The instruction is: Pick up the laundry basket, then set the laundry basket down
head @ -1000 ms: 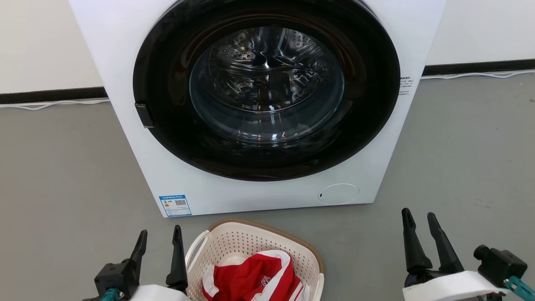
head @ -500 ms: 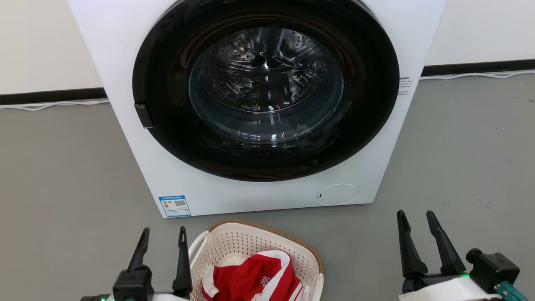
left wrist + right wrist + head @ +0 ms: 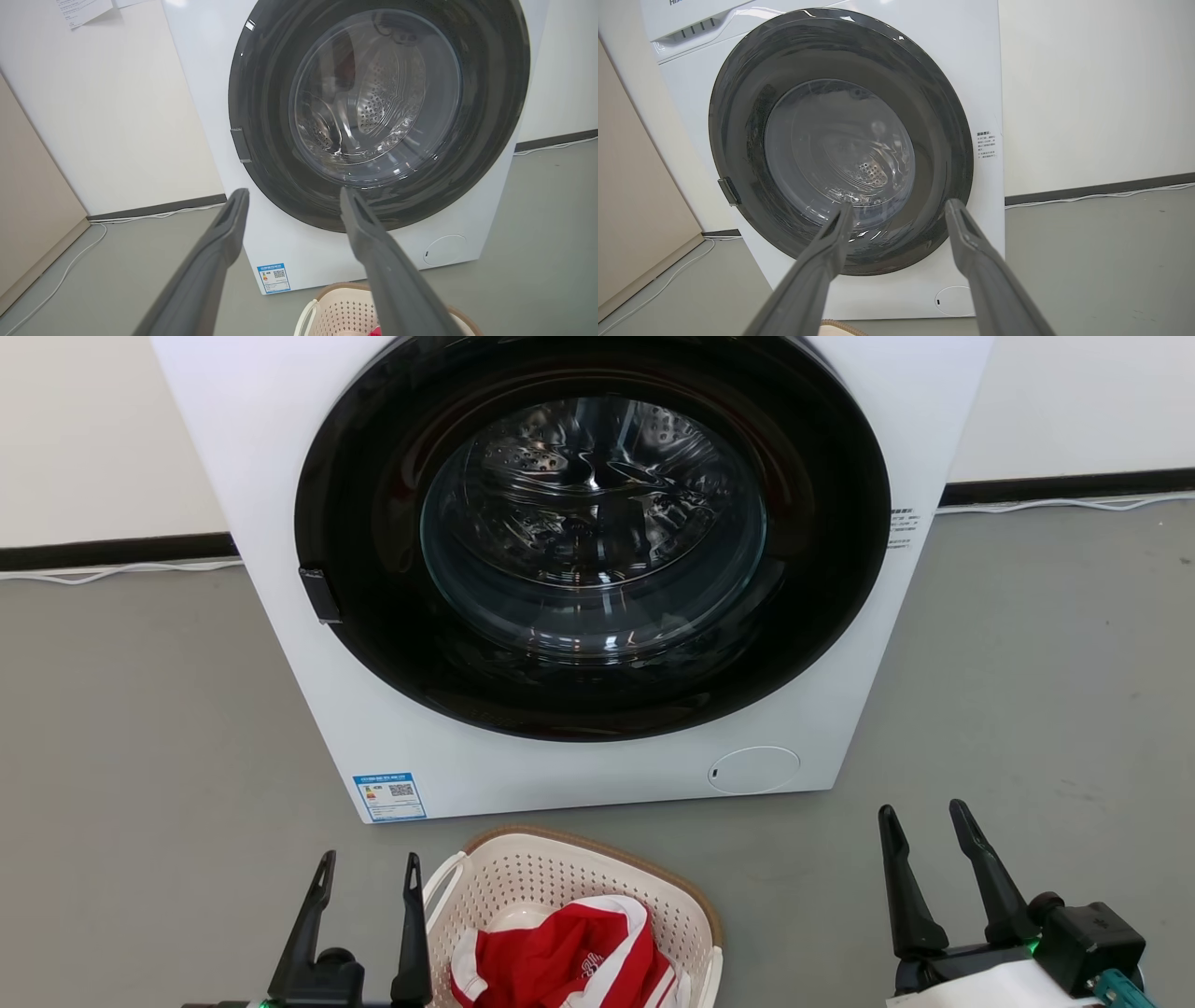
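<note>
The laundry basket (image 3: 551, 877) stands on the grey floor (image 3: 140, 756) at the bottom centre of the head view, in front of the white washer (image 3: 392, 747), with a red and white garment (image 3: 569, 957) inside. The left claw (image 3: 369, 859), at lower left just beside the basket, has its fingers (image 3: 411, 933) spread wide and grips nothing. The right claw (image 3: 920, 807), at lower right and well apart from the basket, is likewise spread and empty.

Long dark fingers (image 3: 901, 887), white forearm (image 3: 990, 989), perhaps teal cable (image 3: 1111, 987)
</note>
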### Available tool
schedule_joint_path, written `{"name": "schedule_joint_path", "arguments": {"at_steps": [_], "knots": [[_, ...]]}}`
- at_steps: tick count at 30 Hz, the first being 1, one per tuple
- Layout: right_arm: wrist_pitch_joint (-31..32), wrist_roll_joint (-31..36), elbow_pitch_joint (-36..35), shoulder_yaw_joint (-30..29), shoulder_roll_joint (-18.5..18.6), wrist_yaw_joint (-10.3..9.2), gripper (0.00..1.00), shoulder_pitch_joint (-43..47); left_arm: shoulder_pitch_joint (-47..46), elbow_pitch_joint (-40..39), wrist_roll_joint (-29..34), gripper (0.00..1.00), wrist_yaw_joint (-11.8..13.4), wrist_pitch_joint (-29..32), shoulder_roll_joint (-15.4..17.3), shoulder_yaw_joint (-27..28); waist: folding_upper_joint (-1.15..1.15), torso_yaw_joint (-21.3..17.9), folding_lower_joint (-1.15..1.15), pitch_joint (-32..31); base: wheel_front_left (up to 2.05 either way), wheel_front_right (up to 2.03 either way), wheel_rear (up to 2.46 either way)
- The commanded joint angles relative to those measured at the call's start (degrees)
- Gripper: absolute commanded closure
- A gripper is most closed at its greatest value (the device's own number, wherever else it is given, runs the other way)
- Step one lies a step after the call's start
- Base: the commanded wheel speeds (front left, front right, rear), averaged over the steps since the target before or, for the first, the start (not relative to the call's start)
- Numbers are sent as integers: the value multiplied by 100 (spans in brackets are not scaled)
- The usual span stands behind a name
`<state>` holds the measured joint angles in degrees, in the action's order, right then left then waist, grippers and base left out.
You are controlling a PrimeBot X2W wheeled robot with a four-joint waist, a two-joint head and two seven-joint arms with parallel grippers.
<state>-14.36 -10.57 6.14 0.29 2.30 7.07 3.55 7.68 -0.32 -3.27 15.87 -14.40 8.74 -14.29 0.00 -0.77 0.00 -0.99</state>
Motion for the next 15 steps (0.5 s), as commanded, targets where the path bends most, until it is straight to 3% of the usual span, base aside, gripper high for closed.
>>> {"name": "schedule_joint_path", "arguments": {"at_steps": [1,15], "knots": [[-63,43,-173,150,57,42,0,-105,-158,-145,31,0,6,-60,1,194,0,-2,0,1,0,0,0],[-63,40,-175,128,57,42,0,-100,-158,-85,31,0,-77,-60,-41,249,0,0,0,17,0,0,0]]}}
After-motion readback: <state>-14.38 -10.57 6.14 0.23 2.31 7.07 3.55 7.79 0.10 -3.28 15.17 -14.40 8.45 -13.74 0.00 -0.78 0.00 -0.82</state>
